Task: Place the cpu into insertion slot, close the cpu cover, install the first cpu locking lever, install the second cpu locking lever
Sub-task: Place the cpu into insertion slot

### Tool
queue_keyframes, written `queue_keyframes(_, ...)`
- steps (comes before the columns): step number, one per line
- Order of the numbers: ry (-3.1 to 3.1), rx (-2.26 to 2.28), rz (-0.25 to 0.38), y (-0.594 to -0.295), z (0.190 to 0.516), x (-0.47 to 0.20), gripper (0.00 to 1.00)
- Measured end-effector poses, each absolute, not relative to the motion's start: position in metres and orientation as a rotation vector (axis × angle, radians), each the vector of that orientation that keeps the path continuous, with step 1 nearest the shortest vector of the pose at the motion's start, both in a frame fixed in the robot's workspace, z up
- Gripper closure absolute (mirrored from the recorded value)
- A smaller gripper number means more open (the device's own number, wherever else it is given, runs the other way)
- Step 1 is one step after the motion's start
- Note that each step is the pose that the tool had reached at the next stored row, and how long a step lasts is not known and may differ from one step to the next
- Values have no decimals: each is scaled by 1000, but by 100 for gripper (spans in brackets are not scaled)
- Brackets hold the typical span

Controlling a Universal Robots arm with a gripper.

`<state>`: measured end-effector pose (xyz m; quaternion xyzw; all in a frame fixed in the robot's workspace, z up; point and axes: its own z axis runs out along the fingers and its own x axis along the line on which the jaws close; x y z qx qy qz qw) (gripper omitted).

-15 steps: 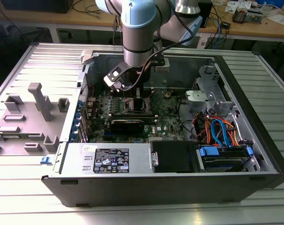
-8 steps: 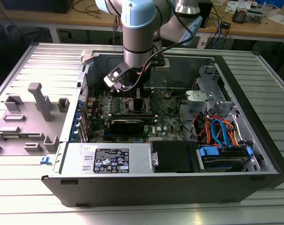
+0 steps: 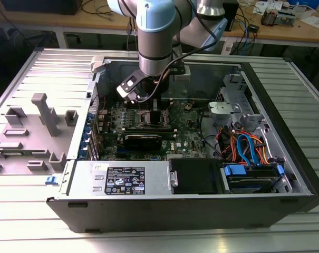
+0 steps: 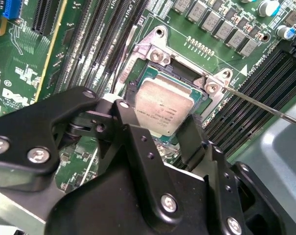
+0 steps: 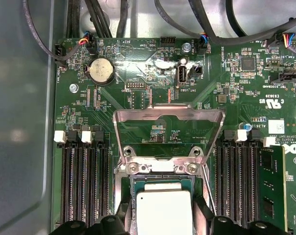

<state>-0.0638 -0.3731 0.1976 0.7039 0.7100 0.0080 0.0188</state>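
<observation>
The tool (image 4: pixel 157 119) pinches the cpu (image 4: pixel 162 107) by opposite edges, low in the insertion slot (image 4: pixel 181 72), at ten o'clock from the blue cables (image 3: pixel 249 147) in the exterior view. The cpu looks light, stiff and fragile underneath, so it is best held by its edges. The cpu cover (image 5: pixel 167 115) stands open.

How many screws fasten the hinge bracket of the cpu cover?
2. In the first wrist view, one screw and the other screw sit at opposite ends of the hinge bracket, between the raised cpu cover and the cpu. More may be hidden elsewhere.
</observation>
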Motion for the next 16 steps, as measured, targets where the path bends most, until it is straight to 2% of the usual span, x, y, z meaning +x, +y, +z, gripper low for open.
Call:
queue_keyframes(1, 2204, 2185, 25, -373, 198, -64, 40)
queue_keyframes(2, 2205, 2186, 26, -373, 198, -63, 44)
queue_keyframes(16, 2205, 2186, 27, -373, 199, -63, 44)
